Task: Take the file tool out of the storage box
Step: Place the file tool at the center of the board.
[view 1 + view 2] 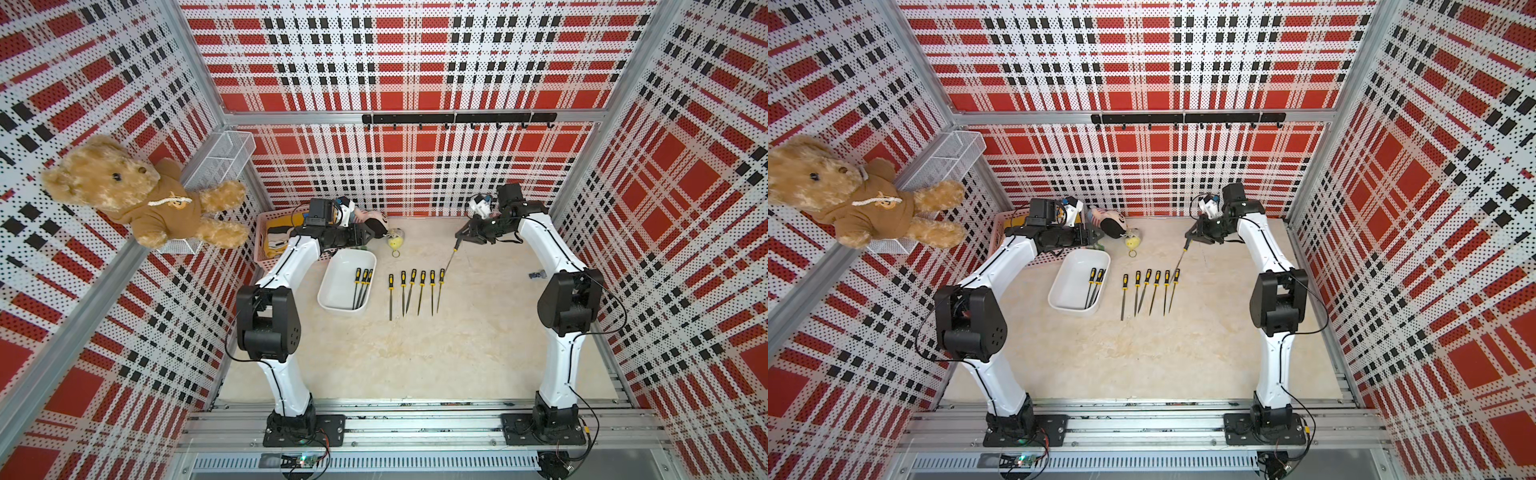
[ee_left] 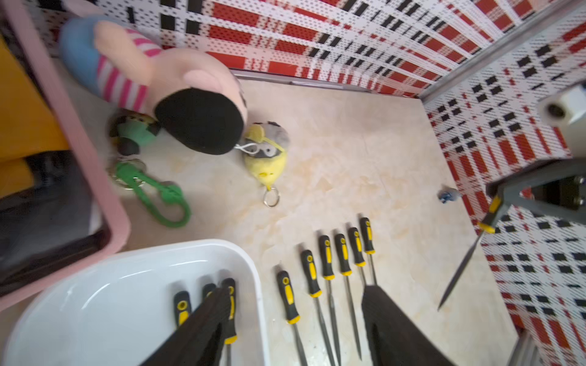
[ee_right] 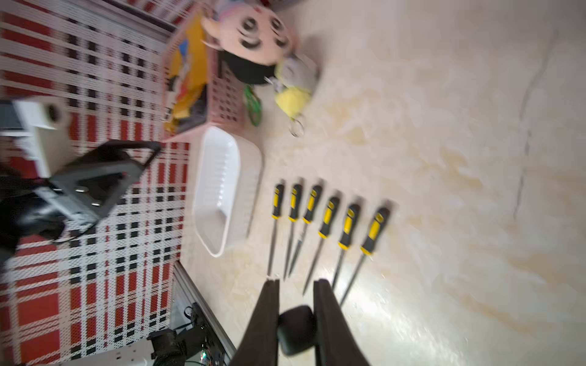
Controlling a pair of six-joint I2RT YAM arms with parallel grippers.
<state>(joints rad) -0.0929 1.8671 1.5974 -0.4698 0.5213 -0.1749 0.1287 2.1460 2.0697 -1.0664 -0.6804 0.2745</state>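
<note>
The white storage box (image 1: 337, 286) lies left of centre on the table, with three black-and-yellow file tools (image 1: 364, 279) along its right side. Several more files (image 1: 417, 286) lie in a row on the table to its right. My left gripper (image 1: 366, 235) hovers open above the far end of the box; in the left wrist view its fingers (image 2: 209, 317) stand wide apart with nothing between them. My right gripper (image 1: 458, 237) is shut on the handle of another file (image 1: 451, 258), which hangs blade down above the right end of the row. The handle's butt (image 3: 296, 328) shows between the right fingers.
A pink lattice basket (image 1: 261, 239) stands behind the box. A plush doll (image 2: 177, 95), a yellow plush keyring (image 1: 395, 242) and a green cord (image 2: 152, 193) lie near the back wall. A small blue object (image 1: 536, 274) lies by the right wall.
</note>
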